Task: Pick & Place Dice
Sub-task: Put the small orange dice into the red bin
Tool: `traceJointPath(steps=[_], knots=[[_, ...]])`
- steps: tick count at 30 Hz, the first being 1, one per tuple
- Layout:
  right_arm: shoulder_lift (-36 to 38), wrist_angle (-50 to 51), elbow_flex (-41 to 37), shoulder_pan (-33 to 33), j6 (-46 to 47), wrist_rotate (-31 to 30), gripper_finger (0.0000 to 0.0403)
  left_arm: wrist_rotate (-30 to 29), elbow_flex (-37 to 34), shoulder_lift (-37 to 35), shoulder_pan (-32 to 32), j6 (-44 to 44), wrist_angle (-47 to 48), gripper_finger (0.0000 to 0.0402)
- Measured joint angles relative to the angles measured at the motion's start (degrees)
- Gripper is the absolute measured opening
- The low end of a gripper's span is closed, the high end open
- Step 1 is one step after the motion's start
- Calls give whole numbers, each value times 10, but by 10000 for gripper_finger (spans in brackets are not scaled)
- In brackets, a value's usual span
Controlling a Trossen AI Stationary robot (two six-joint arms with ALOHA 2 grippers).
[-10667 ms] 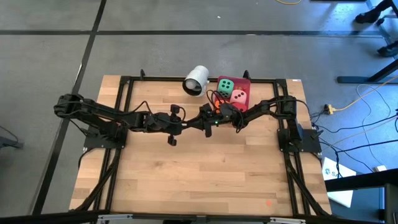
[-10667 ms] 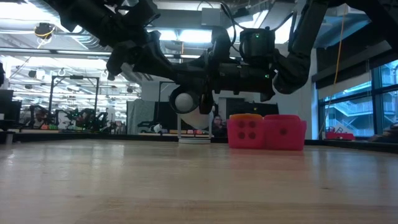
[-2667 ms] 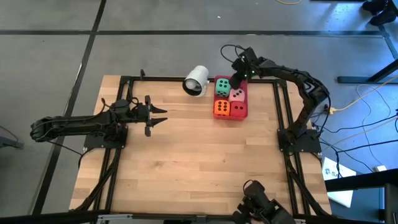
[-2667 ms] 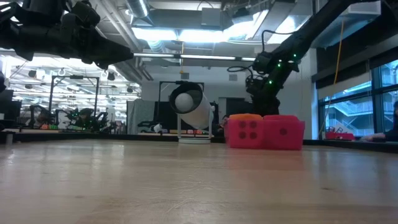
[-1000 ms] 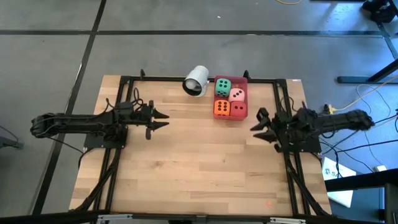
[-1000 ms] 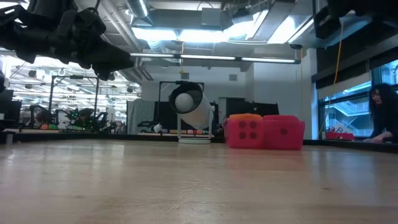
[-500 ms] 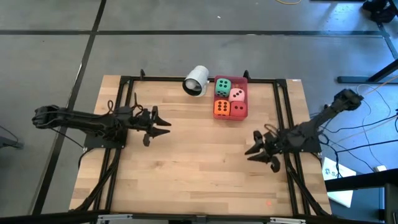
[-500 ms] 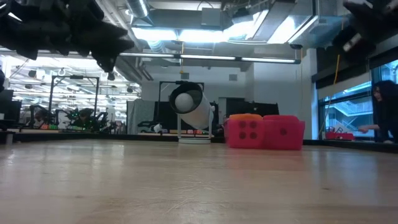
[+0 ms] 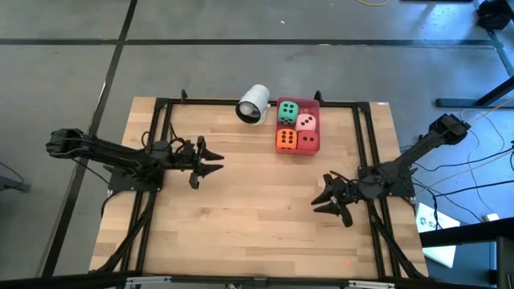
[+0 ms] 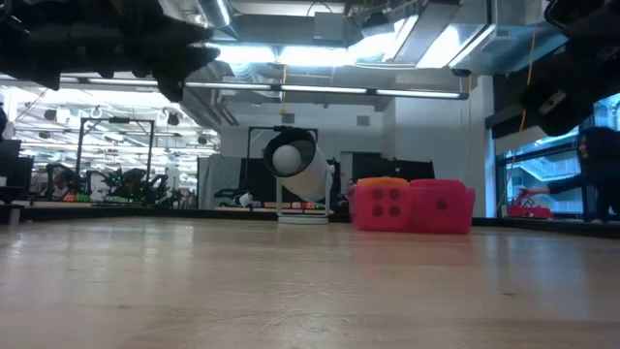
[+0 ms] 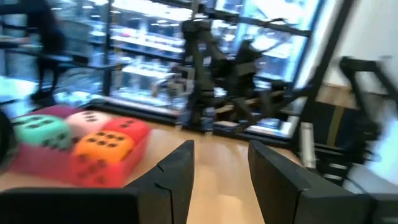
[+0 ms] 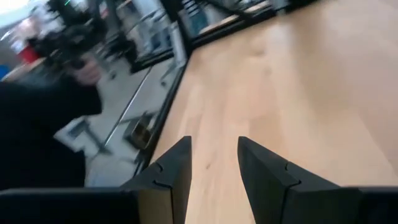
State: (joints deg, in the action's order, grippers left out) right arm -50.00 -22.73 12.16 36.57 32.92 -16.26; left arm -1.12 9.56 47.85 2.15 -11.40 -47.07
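The left hand [image 9: 210, 166] hovers over the left part of the table [image 9: 257, 233], its fingers [image 11: 177, 171] spread with bare wood showing between them, pinching nothing. It points toward three o'clock in the high view. The right hand [image 9: 328, 199] hangs over the right part of the table, near its right edge, pointing toward nine o'clock; its fingers [image 12: 177, 168] also stand apart and empty.

From the left hand, the dice lie toward two o'clock, well apart from it; from the right hand they lie toward eleven o'clock. All four sit together in the red tray [image 9: 316, 104] at the table's far edge, packed in a square: green die [image 9: 288, 112] and pink die [image 9: 306, 122] behind, orange die [image 9: 286, 140] and red die [image 9: 307, 142] in front. A white lamp stands just beside the tray, at its nine o'clock.
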Motion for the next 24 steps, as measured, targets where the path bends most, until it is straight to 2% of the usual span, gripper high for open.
traceJointPath(steps=[4,7,10,15,20,24], knots=[[0,35,6,-5,-8,79,131,-65,0,19,0,-24,0,143],[-4,157,47,13,25,116,131,-84,0,38,0,-43,-3,143],[-29,309,124,53,31,115,131,-84,0,66,0,-47,-34,143],[-113,523,272,133,33,67,131,-83,1,127,0,-54,-125,143],[-222,620,375,207,55,62,131,-82,24,194,-14,-60,-172,143],[-298,642,419,261,81,77,131,-82,58,254,-31,-60,-190,143]])
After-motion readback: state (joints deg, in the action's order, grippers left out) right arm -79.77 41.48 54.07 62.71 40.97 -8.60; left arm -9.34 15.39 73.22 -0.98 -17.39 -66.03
